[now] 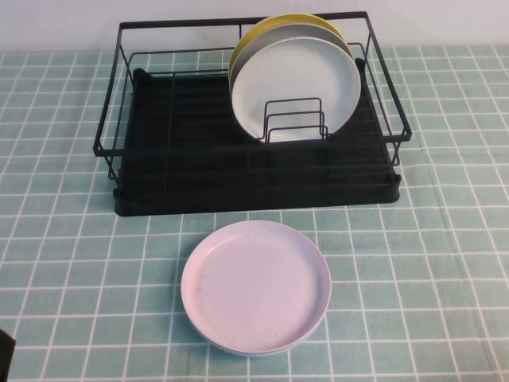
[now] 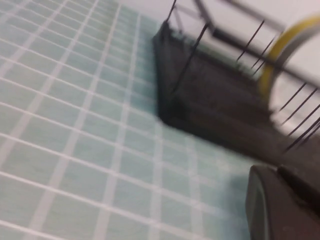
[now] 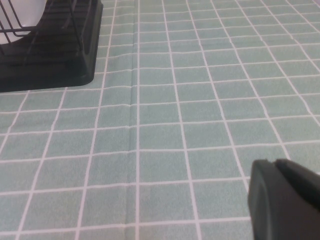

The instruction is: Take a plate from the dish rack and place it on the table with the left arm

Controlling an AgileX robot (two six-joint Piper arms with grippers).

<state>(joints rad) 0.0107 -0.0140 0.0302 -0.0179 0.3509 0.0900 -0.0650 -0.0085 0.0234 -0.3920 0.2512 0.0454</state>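
Mint-green table [image 1: 445, 263]: the plate [image 1: 296, 89] stands upright in the rack [image 1: 159, 171], ahead-right of the left gripper [image 2: 285, 207]; right gripper [image 3: 282, 200] low beside the rack; neither's grip can be told.

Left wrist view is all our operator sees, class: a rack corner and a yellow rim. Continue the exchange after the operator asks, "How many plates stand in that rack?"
Observer: Three stand upright in the dish rack: a yellow plate at the back, a grey plate in the middle, and a white plate in front.
Operator: My left gripper is near the rack's corner. Is anything on the table?
Observer: Yes, a pinkish-lilac plate lies flat in front of the rack.
Operator: Where is the right gripper?
Observer: Only the right wrist view shows it, over bare cloth off another rack corner.
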